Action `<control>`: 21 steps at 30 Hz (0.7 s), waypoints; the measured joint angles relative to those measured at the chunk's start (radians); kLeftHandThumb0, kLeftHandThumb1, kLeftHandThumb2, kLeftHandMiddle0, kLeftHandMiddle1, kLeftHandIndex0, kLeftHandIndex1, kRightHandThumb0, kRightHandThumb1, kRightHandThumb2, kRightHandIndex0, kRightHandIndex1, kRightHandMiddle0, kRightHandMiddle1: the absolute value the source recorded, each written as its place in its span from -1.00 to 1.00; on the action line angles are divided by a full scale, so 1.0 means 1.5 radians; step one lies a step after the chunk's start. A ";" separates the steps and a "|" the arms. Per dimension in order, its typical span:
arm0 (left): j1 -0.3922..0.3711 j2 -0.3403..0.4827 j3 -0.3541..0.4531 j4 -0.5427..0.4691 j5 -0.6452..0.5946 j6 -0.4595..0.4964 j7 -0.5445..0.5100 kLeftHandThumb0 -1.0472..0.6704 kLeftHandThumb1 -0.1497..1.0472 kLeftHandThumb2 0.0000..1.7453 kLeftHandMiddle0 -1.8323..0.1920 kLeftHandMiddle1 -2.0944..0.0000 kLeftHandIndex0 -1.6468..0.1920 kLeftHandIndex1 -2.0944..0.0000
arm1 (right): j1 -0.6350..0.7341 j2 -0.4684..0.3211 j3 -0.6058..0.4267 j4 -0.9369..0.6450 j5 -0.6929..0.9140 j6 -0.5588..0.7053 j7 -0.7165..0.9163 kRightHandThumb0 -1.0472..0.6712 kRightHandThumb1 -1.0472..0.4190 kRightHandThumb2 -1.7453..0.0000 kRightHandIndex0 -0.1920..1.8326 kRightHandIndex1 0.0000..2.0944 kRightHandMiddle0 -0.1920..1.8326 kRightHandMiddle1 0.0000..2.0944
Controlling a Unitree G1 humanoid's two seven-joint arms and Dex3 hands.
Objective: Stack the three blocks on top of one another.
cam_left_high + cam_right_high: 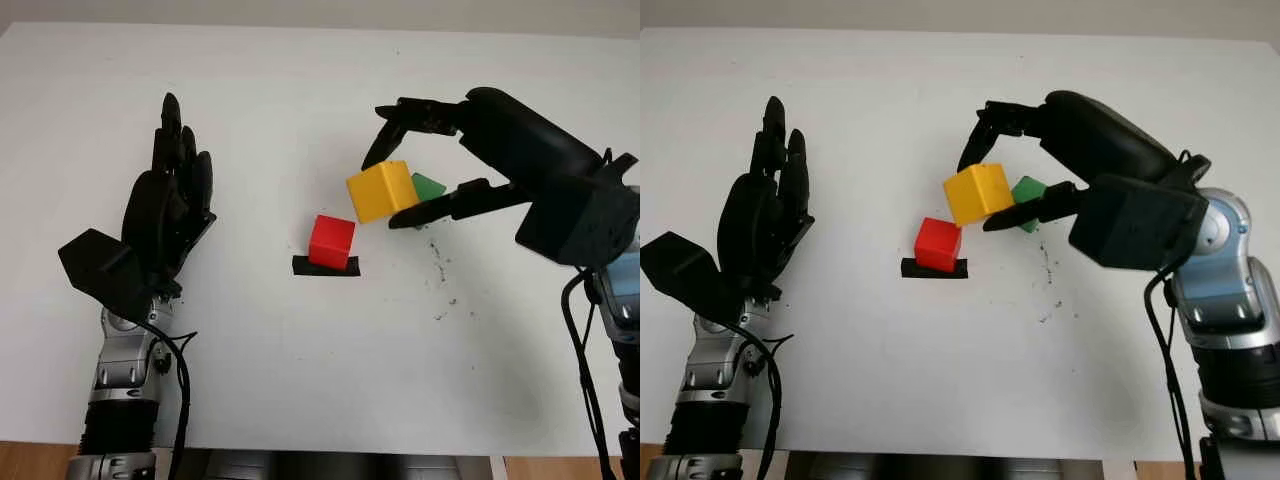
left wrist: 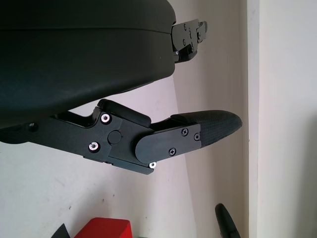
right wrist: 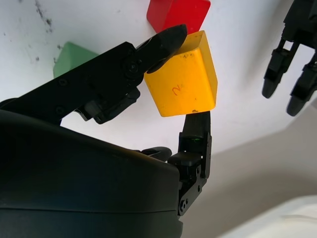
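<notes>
Your right hand (image 1: 405,170), nearest the camera in the right wrist view, pinches the yellow block (image 3: 182,83) between a finger (image 3: 148,47) on one face and another finger under the opposite face. The block is lifted off the white table (image 1: 300,350), tilted, above and to the right of the red block (image 1: 331,241). Your left hand (image 1: 170,215) is open, well to the left of the red block and apart from it, holding nothing. The red block sits upright on a black tape mark (image 1: 325,268). The green block (image 1: 428,186) lies on the table further right of the red block, just behind the yellow one.
</notes>
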 measured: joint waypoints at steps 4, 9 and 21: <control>0.000 -0.001 -0.003 -0.003 0.001 0.003 0.003 -0.60 1.00 -0.30 1.00 1.00 1.00 1.00 | -0.048 -0.001 0.033 0.007 -0.005 0.064 0.051 -0.27 -0.82 0.94 -0.50 -0.98 -0.44 0.46; 0.000 -0.004 -0.004 -0.004 0.000 0.005 0.008 -0.59 1.00 -0.28 1.00 1.00 1.00 1.00 | -0.092 -0.004 0.069 0.020 -0.021 0.086 0.099 -0.26 -0.82 0.94 -0.48 -0.96 -0.45 0.45; 0.000 -0.016 -0.010 -0.009 0.015 0.007 0.025 -0.60 1.00 -0.30 1.00 1.00 1.00 1.00 | -0.156 -0.006 0.133 0.054 -0.089 0.115 0.159 -0.33 -0.83 0.94 -0.45 -0.94 -0.44 0.44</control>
